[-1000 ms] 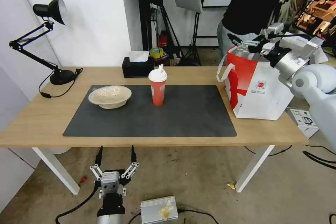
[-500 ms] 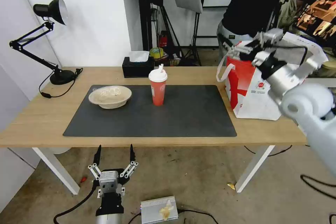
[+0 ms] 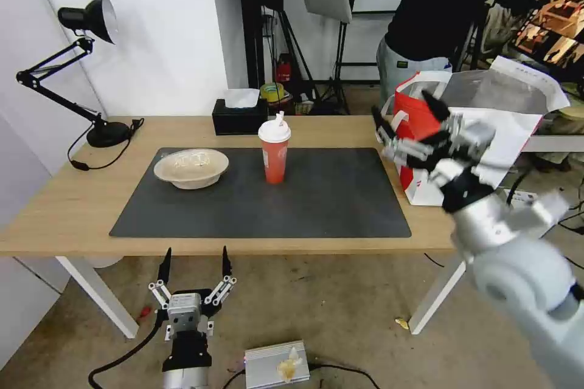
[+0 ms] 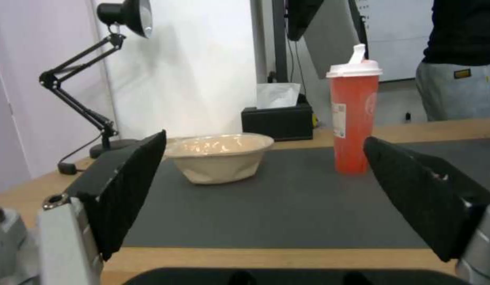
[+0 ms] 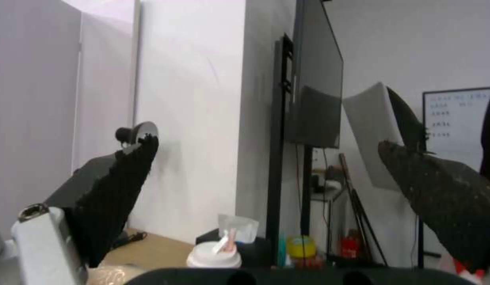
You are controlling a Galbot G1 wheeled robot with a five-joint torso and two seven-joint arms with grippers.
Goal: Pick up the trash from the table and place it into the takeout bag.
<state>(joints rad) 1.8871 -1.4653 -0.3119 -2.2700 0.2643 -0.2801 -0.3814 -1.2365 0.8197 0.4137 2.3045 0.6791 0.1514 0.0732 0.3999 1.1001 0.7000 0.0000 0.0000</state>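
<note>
On the dark mat of the table (image 3: pixel 79 206) a shallow beige bowl (image 3: pixel 191 167) with a clear lid sits to the left. A tall red cup (image 3: pixel 274 155) with a white lid stands near the middle. The white and red takeout bag (image 3: pixel 517 124) stands open at the table's right end, showing its foil lining. My right gripper (image 3: pixel 404 110) hovers open and empty in front of the bag's left side, above the mat's right edge. My left gripper (image 3: pixel 195 255) is held open in front of the table's front edge. From its wrist view, the left gripper (image 4: pixel 263 139) faces the bowl (image 4: pixel 218 160) and cup (image 4: pixel 355 118).
A black desk lamp (image 3: pixel 91 18) stands at the table's back left. The black tissue box (image 3: pixel 239 115) sits at the back behind the cup. A silver box (image 3: pixel 277 364) lies on the floor by the left arm. White table legs (image 3: pixel 97 295) stand under the front corners.
My right arm has swung from above the bag's mouth down and towards me, to the bag's left front. The bag's top now gapes wider. The left gripper rose slightly.
</note>
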